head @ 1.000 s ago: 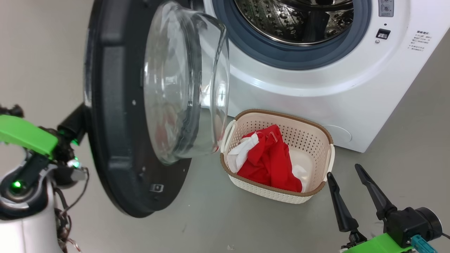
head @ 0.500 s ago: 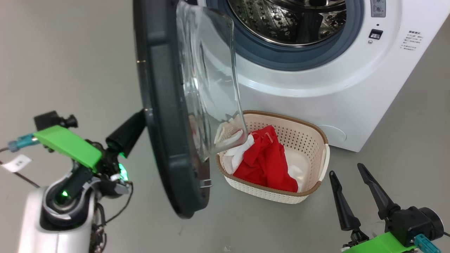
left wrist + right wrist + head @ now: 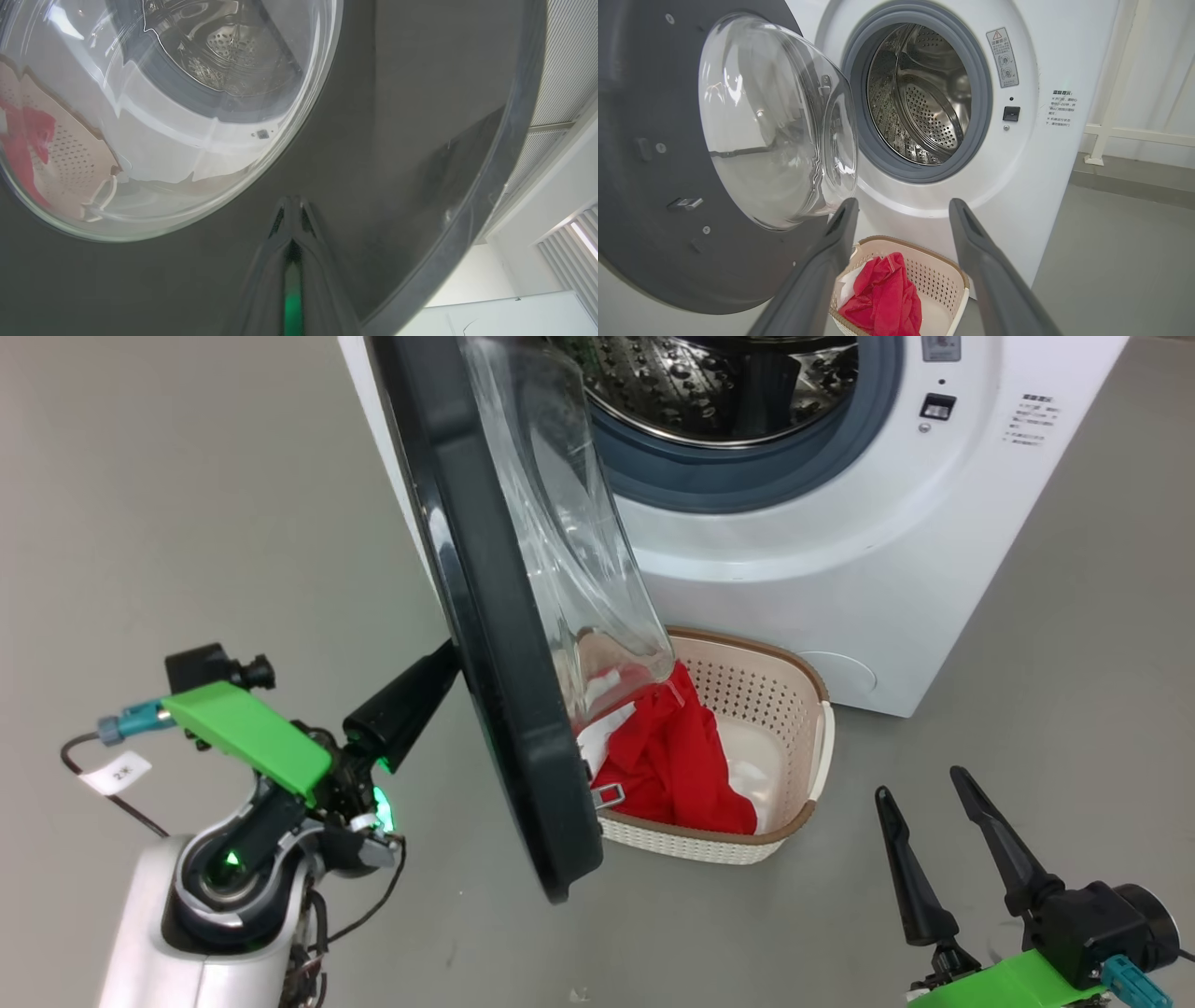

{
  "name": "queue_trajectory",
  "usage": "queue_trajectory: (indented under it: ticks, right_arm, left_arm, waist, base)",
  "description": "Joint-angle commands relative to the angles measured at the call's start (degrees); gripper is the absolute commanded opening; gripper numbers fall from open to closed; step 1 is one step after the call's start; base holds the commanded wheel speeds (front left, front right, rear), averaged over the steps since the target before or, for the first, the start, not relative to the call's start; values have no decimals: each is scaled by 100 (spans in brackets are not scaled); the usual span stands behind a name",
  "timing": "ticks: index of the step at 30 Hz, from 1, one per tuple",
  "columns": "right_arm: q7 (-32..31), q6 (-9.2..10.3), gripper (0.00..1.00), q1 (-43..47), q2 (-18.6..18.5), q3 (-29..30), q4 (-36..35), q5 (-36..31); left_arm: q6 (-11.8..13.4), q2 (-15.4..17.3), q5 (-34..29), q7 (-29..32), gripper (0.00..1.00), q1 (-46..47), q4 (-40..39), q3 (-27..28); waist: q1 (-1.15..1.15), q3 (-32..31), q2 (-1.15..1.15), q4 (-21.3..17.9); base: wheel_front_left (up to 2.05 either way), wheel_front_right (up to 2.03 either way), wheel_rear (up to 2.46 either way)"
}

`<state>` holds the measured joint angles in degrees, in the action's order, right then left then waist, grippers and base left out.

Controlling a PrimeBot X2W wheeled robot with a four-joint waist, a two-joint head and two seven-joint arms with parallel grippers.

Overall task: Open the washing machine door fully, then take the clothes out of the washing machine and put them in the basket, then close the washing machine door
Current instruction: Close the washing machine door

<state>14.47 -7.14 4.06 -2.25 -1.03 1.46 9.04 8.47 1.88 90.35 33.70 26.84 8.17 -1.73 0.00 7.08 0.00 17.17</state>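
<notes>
- Red clothes [image 3: 672, 756], one with a white part, lie heaped in the basket [image 3: 747, 695] at the lower middle of the head view. It sits on the floor [image 3: 187, 476] just before the washing machine [image 3: 840, 551], so the carry from the drum is short.
- Its drum [image 3: 709, 383], upper middle, looks empty, though the frame cuts off its top.
- The door [image 3: 485, 616] stands partly open, edge-on through the middle, its glass bowl [image 3: 579, 569] overhanging the basket's left end.
- At lower left the left gripper [image 3: 446, 663], fingers pinched together, sets its tip against the door's black outer face. I'd judge a closed point makes a firm pusher for swinging it shut.
- The right gripper [image 3: 920, 784], lower right, is spread wide and holds nothing, well clear of the door's path.
</notes>
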Motion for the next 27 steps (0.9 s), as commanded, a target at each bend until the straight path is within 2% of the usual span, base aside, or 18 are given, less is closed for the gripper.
queue_trajectory:
  ticks: [1, 13, 27]
  right_arm:
    - [52, -35, 100, -267, -63, -146, -150, 16]
    - [52, -35, 100, -297, -63, -122, -140, 35]
    - [52, -35, 100, -354, -63, -127, -143, 56]
  left_arm:
    - [-100, 100, 35, -14, 0, 102, -122, 73]
    - [-191, 100, 454, -184, 0, 263, 177, -113]
    - [-423, 100, 912, -533, 0, 525, 403, -502]
  waist:
    - [0, 7, 0, -76]
    - [0, 62, 0, -375]
    - [0, 148, 0, -655]
  base:
    - [0, 0, 0]
    - [0, 0, 0]
    - [0, 0, 0]
